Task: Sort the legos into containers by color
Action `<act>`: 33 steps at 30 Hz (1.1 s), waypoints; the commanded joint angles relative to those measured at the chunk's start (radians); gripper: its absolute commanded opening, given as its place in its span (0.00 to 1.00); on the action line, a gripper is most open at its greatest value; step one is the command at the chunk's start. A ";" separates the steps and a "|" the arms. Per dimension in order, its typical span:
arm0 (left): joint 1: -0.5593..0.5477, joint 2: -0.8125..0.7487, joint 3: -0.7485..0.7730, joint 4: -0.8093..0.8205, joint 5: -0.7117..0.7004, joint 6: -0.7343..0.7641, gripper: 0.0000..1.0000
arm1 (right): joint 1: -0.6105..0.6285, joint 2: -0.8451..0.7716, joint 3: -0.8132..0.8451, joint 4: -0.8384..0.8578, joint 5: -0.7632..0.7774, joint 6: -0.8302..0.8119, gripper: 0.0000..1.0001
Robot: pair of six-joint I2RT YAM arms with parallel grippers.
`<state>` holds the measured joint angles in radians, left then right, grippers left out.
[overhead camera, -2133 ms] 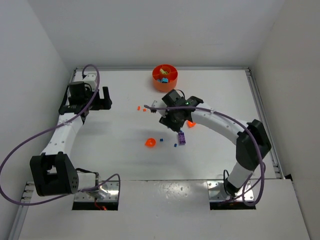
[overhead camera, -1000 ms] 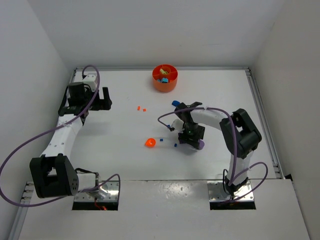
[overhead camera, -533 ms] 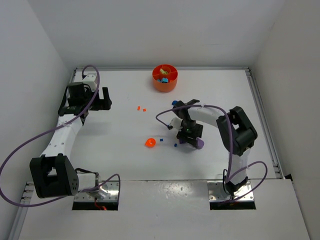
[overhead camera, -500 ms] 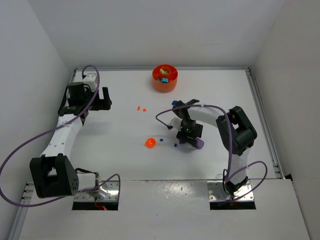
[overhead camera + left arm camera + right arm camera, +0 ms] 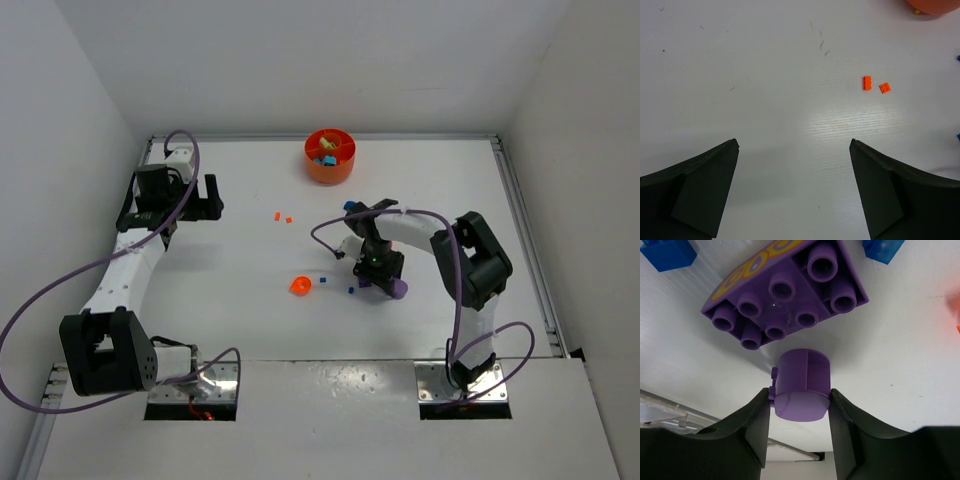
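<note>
In the right wrist view my right gripper (image 5: 801,405) is shut on a small round purple lego (image 5: 802,382), one finger against each side. Just beyond it a purple studded brick (image 5: 785,290) lies stud-hollows up on the table. Blue legos lie at the upper left (image 5: 667,252) and upper right (image 5: 883,249). In the top view the right gripper (image 5: 376,272) is low at mid-table. The orange divided dish (image 5: 329,155) stands at the back with pieces inside. My left gripper (image 5: 794,144) is open and empty, at far left in the top view (image 5: 205,197).
Two small orange legos (image 5: 867,82) (image 5: 885,87) lie ahead of the left gripper, also in the top view (image 5: 277,215). A rounded orange piece (image 5: 301,286) and tiny blue pieces (image 5: 351,291) lie left of the right gripper. Another blue piece (image 5: 350,207) lies behind it.
Two seconds ago the right arm was stretched out with the round purple lego at its fingertips. It has since folded in and gone low. It barely moved in the last half second. Left arm still.
</note>
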<state>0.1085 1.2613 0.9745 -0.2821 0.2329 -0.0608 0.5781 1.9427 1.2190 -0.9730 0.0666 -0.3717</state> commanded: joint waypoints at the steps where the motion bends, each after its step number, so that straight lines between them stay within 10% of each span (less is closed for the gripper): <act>1: 0.014 -0.003 -0.007 0.037 0.011 0.003 1.00 | -0.003 -0.039 0.026 0.014 -0.039 0.026 0.04; 9: 0.014 -0.031 -0.007 0.037 0.011 0.012 1.00 | -0.032 -0.296 0.162 0.127 -0.126 0.166 0.00; 17: 0.014 -0.051 0.042 0.037 0.020 0.001 1.00 | -0.075 -0.498 -0.053 0.784 -0.015 0.344 0.00; 33: 0.023 -0.042 -0.002 0.132 0.108 -0.050 1.00 | -0.279 -0.027 0.227 1.148 -0.420 0.567 0.00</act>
<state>0.1131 1.2388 0.9813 -0.2077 0.2970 -0.1036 0.3279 1.9045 1.3613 0.0086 -0.1684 0.1654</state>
